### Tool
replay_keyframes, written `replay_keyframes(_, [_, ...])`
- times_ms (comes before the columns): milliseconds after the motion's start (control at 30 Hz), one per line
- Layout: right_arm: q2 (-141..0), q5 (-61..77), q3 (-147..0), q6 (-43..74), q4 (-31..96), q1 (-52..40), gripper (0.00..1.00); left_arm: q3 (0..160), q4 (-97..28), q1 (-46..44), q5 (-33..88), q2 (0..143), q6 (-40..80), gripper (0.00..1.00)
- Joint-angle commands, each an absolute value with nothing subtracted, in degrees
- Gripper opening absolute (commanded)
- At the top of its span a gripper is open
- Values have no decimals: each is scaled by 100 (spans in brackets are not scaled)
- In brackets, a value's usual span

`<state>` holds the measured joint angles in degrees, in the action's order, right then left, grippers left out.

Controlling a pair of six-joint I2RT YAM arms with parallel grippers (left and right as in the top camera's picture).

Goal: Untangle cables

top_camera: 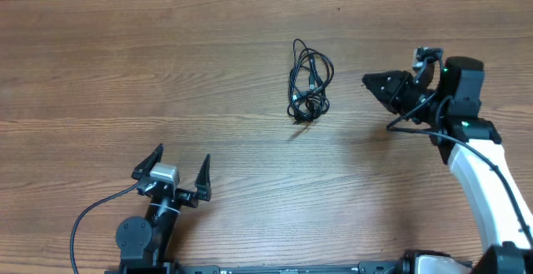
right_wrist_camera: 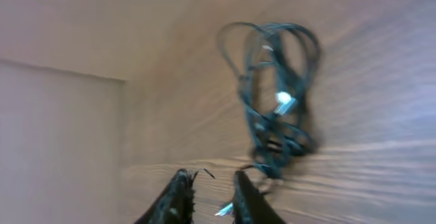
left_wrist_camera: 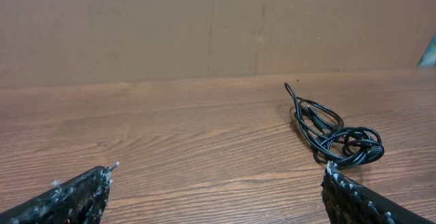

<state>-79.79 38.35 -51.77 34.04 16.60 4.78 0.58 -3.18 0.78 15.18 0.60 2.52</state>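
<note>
While cables [top_camera: 309, 81] lie bundled upper centre, right gripper [top_camera: 367, 80] sits frame-right of them, barely parted, empty; left gripper [top_camera: 182, 153], lower left, gapes wide.

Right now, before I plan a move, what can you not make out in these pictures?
The cables, overhead: too small to count the cords or trace the knot.
Right wrist: blur smears the bundle, so plug ends are unclear.
Left wrist: one fingertip of the left gripper covers the bundle's nearest edge.
The right gripper, in its wrist view: only the finger ends show; the bottom edge cuts the rest.
</note>
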Motion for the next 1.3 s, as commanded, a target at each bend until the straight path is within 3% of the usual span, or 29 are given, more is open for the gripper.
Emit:
replay_keyframes(0, [-8237,3229,-5256,3387,1826,456,25,27,-301,95,1485,36,126,100])
replay_keyframes(267, [-8656,2255,-5247,3382,2165,456,41,27,-301,95,1485,36,126,100])
replay_keyframes(500, [-8683,1293,-5247,3256,2464,456,86,27,-301,95,1487,36,126,99])
replay_keyframes(600, [-8683,1100,-5247,3256,2541,456,96,27,-301,95,1485,36,126,99])
replay_keyframes(700, [-8683,1090,-5234,3256,2545,456,100,27,-301,95,1487,36,126,100])
replay_keyframes(1267, [-8691,897,-5022,3258,2486,456,100,27,-301,95,1485,36,126,100])
